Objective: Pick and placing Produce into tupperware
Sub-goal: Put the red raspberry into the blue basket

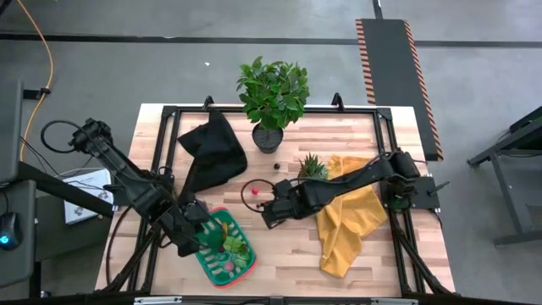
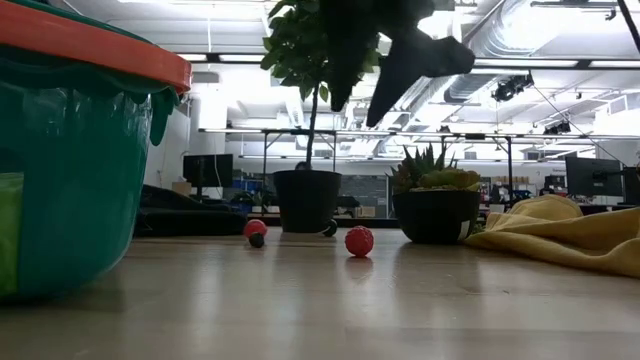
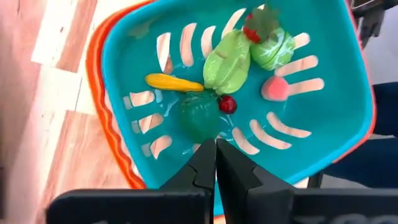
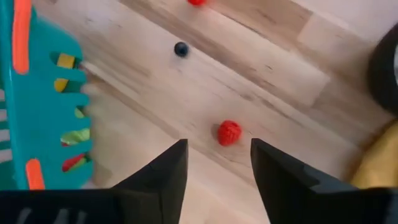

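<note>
One green tupperware (image 1: pixel 222 254) with a red rim sits near the counter's (image 1: pixel 288 263) front edge, left of the middle. In it lie seven pieces of toy produce: a yellow banana (image 3: pixel 174 82), a pale green leafy piece (image 3: pixel 225 62), a round green cabbage (image 3: pixel 273 50), a pink piece (image 3: pixel 276 88), a small red cherry (image 3: pixel 227 104), a red piece with a leafy top and a dark green piece (image 3: pixel 199 118). Four pieces lie loose on the counter between the tupperware and the back edge: a red raspberry (image 4: pixel 229 132), a dark blueberry (image 4: pixel 181 48), another red piece (image 2: pixel 255 228) and another dark piece. The left gripper (image 3: pixel 216 163) hovers over the tupperware, fingers pressed together, holding nothing. The right gripper (image 4: pixel 219 163) hangs above the raspberry near the counter's middle, fingers parted and empty. Two potted plants stand toward the back edge: a leafy one (image 1: pixel 273 97) and a spiky one (image 1: pixel 312 166). One black cloth (image 1: pixel 212 152) and one yellow cloth (image 1: pixel 349 219) lie on the counter
</note>
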Controlling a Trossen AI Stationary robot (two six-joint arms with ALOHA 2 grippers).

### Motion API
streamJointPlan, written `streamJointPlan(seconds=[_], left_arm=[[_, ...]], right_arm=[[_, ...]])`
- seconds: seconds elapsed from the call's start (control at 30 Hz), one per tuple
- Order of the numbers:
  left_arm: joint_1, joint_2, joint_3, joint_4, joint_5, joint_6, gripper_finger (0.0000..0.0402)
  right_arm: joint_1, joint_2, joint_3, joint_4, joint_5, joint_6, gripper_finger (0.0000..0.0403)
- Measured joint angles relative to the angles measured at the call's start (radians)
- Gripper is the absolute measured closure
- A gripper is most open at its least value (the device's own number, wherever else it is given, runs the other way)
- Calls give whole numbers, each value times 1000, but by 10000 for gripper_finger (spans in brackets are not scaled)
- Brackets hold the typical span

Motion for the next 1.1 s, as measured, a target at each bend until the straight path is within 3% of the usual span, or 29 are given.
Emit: streamJointPlan(seconds=[0.17,0.57,1.1], left_arm=[[0,-85,0,-37,-7,44,398],[0,-256,0,-100,-39,165,400],[0,-289,0,-125,-52,209,400]], right_arm=[[-17,16,-1,37,-15,102,210],[-24,85,-2,44,-88,264,208],[-26,175,-2,52,-144,324,208]])
